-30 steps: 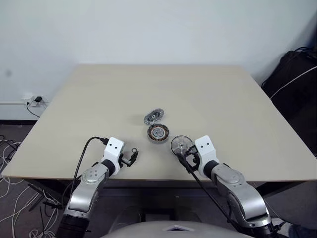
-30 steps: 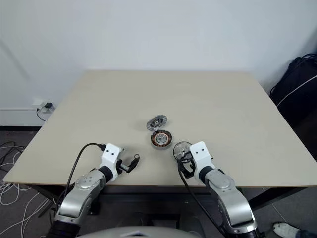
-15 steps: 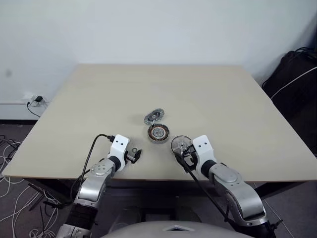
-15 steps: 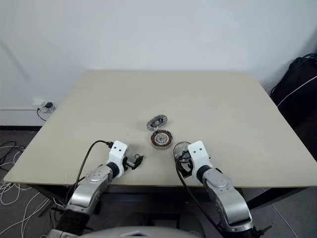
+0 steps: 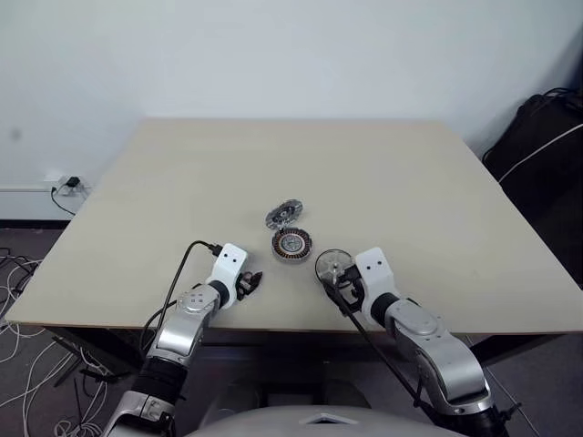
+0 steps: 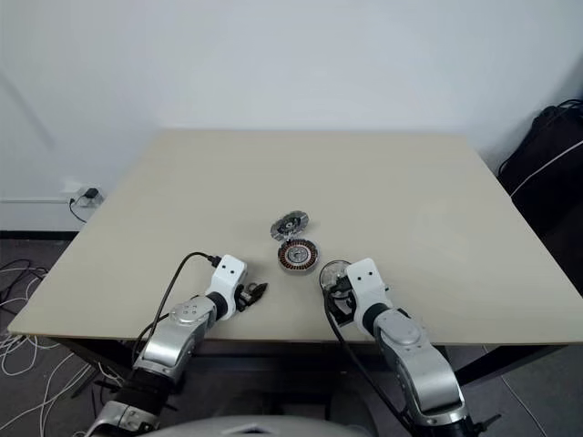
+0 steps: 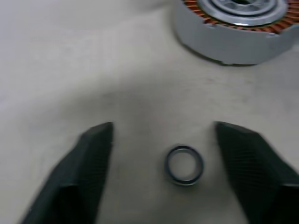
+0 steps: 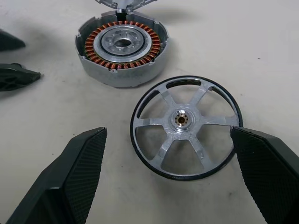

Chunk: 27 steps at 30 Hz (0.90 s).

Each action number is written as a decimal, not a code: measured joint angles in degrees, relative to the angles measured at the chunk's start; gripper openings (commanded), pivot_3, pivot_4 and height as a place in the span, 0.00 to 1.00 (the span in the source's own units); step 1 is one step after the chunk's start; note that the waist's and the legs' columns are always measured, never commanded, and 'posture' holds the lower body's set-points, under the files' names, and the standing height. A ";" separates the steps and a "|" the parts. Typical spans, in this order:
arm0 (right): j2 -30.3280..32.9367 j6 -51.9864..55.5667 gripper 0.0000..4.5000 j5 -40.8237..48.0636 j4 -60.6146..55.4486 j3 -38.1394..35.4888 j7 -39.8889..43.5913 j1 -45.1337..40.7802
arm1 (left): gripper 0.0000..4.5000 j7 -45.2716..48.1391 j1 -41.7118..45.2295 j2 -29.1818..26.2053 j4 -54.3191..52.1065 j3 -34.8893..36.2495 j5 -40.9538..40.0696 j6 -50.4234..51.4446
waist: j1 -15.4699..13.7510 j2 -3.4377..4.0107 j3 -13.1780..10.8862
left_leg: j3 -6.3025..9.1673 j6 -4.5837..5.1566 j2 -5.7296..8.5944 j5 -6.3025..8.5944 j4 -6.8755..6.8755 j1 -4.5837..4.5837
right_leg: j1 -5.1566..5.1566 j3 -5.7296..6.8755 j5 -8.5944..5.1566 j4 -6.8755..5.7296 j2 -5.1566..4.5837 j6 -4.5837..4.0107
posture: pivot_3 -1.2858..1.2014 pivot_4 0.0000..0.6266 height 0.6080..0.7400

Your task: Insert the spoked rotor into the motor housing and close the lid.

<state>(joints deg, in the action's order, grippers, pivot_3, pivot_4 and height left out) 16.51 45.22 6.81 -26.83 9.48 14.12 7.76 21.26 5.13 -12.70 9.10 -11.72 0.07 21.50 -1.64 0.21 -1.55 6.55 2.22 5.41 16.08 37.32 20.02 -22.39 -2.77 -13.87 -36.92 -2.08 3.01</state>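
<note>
The motor housing, a short puck with copper windings, sits mid-table and shows close up in the right wrist view. The silver lid rests tilted just behind it. The spoked rotor, dark-rimmed with silver spokes, lies flat to the housing's right. My right gripper is open, its fingertips on either side of the rotor's near rim. My left gripper hovers low over the table left of the housing, open, with a small metal ring lying loose between its fingers.
The tan table has its front edge nearer to me than both grippers. A black bag stands beyond the right edge. Cables and a wall outlet are at the left on the floor side.
My left arm has moved forward and right, down toward the table near the housing, and its fingers have narrowed around the small ring. The right arm has stayed still.
</note>
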 measured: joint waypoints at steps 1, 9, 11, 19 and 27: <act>-0.08 0.00 1.00 0.00 -0.02 0.00 -0.22 0.11 | 0.49 0.09 -0.35 -0.03 -0.43 -0.06 -0.02 0.22 | 0.04 0.02 0.01 | 0.00 0.00 0.00 0.00 0.00 0.00 | 0.00 0.00 0.00 0.00 0.00 0.00 | 0.52 0.00 1.00; -0.72 -0.03 1.00 0.00 -0.14 -0.25 -0.76 0.62 | 0.15 0.01 -5.79 -2.15 -7.69 0.37 -0.25 3.02 | 1.13 0.03 0.06 | -0.01 -0.01 -0.03 0.01 -0.04 -0.04 | -0.01 -0.06 -0.01 -0.02 0.04 -0.02 | 0.52 0.00 1.00; -0.81 -0.05 1.00 0.01 -0.12 -0.19 -0.72 0.53 | 0.15 -0.04 -6.90 -2.30 -9.29 0.87 -0.31 3.81 | 1.07 0.03 0.06 | -0.01 -0.01 -0.03 0.02 -0.04 -0.03 | -0.01 -0.06 -0.01 -0.01 0.03 -0.02 | 0.52 0.00 1.00; -0.65 -0.07 1.00 0.01 0.68 0.45 -0.07 -1.30 | 0.15 -0.03 -3.16 0.09 -12.90 2.09 -1.85 5.84 | 0.07 -0.08 -0.02 | 0.01 -0.02 0.00 0.01 0.03 0.03 | 0.00 0.03 0.01 0.00 -0.01 0.02 | 0.52 0.00 1.00; -0.52 -0.39 1.00 -0.52 1.59 1.35 0.30 -2.06 | 0.15 1.33 9.81 5.91 -5.61 -2.42 -1.41 1.15 | 0.07 -0.06 -0.01 | -0.02 0.18 0.01 -0.10 0.04 0.06 | -0.08 0.02 0.02 0.04 0.04 0.00 | 0.52 0.00 1.00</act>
<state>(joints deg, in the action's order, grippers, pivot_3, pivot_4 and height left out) 15.99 44.84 6.28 -25.24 10.83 14.42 5.70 22.60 14.94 -6.79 3.49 -14.14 -1.34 22.65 -1.57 0.16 -1.55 6.54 2.39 5.43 15.98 37.36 20.08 -22.48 -2.75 -13.85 -36.89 -2.04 3.00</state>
